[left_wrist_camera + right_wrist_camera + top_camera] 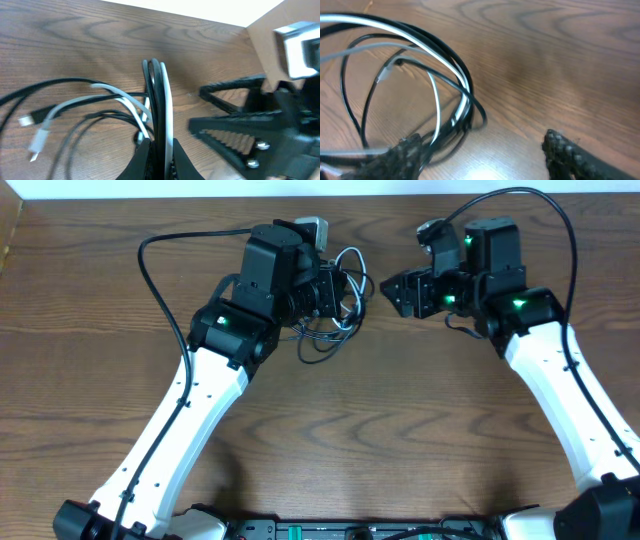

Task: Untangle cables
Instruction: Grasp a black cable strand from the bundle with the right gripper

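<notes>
From the counter's [330, 430] near edge, 2 white arms [190, 430] reach outward. Farther out, the left jaws pinch several strands of the cables [335, 320], loops hanging above the counter; just beside the tangle the right jaws gape wide, empty

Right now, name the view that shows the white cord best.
Left wrist: the white cord runs from its plug end to the left fingers. Right wrist shows only an arc of it; overhead, it is tiny and hard to trace.
</notes>
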`<state>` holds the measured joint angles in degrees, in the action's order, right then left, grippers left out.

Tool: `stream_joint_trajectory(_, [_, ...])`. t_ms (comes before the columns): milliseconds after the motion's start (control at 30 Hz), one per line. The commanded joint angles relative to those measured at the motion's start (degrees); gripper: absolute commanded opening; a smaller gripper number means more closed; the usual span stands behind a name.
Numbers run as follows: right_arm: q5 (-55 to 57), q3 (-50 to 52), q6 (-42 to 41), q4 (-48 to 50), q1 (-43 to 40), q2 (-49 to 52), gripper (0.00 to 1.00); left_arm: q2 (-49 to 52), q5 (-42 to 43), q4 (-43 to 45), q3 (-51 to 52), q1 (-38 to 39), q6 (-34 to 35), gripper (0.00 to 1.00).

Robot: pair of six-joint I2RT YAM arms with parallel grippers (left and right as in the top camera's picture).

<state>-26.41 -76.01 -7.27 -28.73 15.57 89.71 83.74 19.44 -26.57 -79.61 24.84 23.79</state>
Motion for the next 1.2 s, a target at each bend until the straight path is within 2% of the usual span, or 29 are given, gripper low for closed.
stream_joint_trajectory(0, [0.37, -0.33, -0.35, 1.40, 2.01, 3.26, 0.74, -1.57, 1.16, 0.50, -0.68, -0.13, 1.86, 0.07])
stream_joint_trajectory(100, [0.42, -0.33, -0.33, 2.19, 2.69, 5.42, 0.66, -1.57, 1.16, 0.50, -0.68, -0.13, 1.88, 0.07])
stream_joint_trajectory(200, [1.86, -0.33, -0.39, 2.78, 2.75, 7.72, 0.46, -1.57, 1.16, 0.48, -0.68, -0.13, 1.88, 0.07])
stream_joint_trajectory(333, [8.41, -0.33, -2.69, 2.51, 2.36, 10.16, 0.11, -1.81, 1.11, 0.50, -0.68, -0.59, 1.84, 0.07])
stream_joint_trajectory(367, [9.73, -0.33, -3.78, 2.27, 2.08, 10.73, 0.04, -1.97, 1.11, 0.50, -0.68, -0.90, 1.84, 0.08])
stream_joint_trajectory(400, [10.34, -0.33, -4.66, 2.14, 1.81, 11.41, 0.01, -2.25, 1.11, 0.50, -0.68, -1.27, 1.84, 0.07])
stream_joint_trajectory(567, [5.51, -0.33, -3.67, 2.91, 1.33, 13.05, 0.02, -4.04, 1.11, 0.44, -0.68, -3.65, 1.84, 0.07])
stream_joint_trajectory(600, [3.63, -0.35, -1.86, 3.58, 1.31, 12.92, 0.06, -4.28, 1.11, 0.26, -0.68, -4.07, 1.84, 0.07])
stream_joint_trajectory(633, [0.33, -0.48, 1.25, 4.20, 1.09, 12.28, 0.19, -4.46, 1.11, 0.00, -0.68, -4.37, 1.84, 0.07])
stream_joint_trajectory(700, [-3.67, -0.81, 4.50, 4.33, 0.50, 11.10, 0.32, -4.50, 1.14, -0.20, -0.68, -4.42, 1.86, 0.08])
stream_joint_trajectory(800, [-9.05, -0.90, 7.76, 4.35, -1.57, 8.20, 0.47, -4.50, 1.18, -0.26, -0.68, -4.42, 2.12, 0.07])
stream_joint_trajectory(900, [-15.61, -0.90, 10.14, 5.16, -3.37, 6.64, 0.55, -4.50, 3.15, -0.09, -0.68, -4.42, 2.51, 0.07])
stream_joint_trajectory(1033, [-25.11, -0.90, 12.50, 6.97, -4.44, 6.78, 0.62, -4.50, 7.37, -0.11, -0.68, -4.42, 3.21, 0.08])
stream_joint_trajectory(1167, [-25.49, -0.90, 13.18, 7.58, -3.72, 7.13, 0.63, -4.50, 10.27, -0.09, -0.68, -4.42, 5.09, 0.07])
